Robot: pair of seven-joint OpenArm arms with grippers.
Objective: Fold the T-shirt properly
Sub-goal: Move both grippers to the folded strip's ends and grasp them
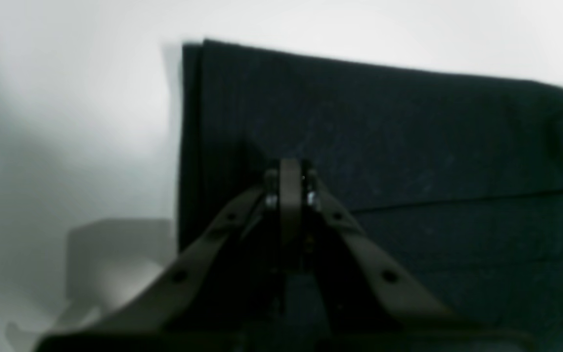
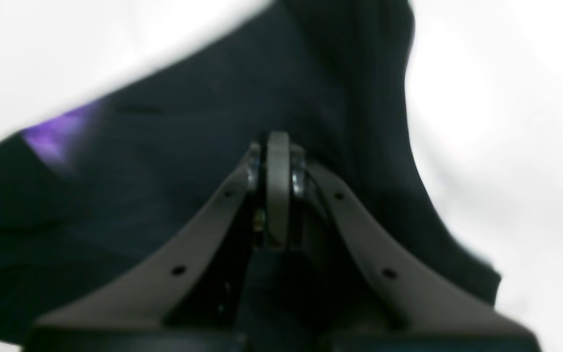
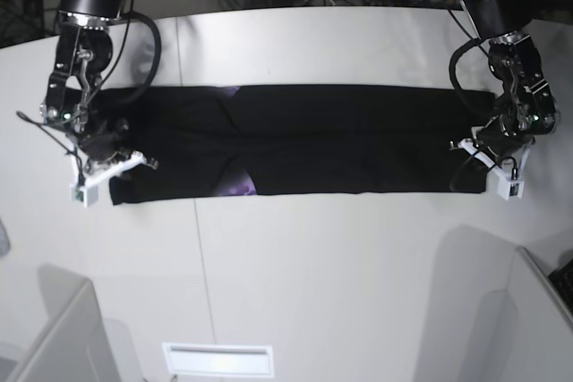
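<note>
A: Lying as a long black band, the T-shirt point(image 3: 304, 140), stretched flat across the white worktop point(image 3: 340, 257), sides already folded in, a bit of purple print peeking at the near edge.

B: Judging the step as bringing the two ends together into a shorter stack. Needing both ends pinched through all layers, lifted evenly, carried toward the middle without dragging the lower layer.

A: Keeping edges matched while travelling, probably; watching for the folded-in sides slipping out.

B: Hovering at one end of the band, the left tool point(image 1: 290, 168), jaws clenched together, over the squared cloth corner; no cloth visibly pinched.

A: Sitting over the opposite end, the right tool point(image 2: 277, 146), also clenched shut, dark cloth directly beneath. Touching or gripping cloth: not possible to tell.

B: Both ends covered, then, one tool apiece.
</note>
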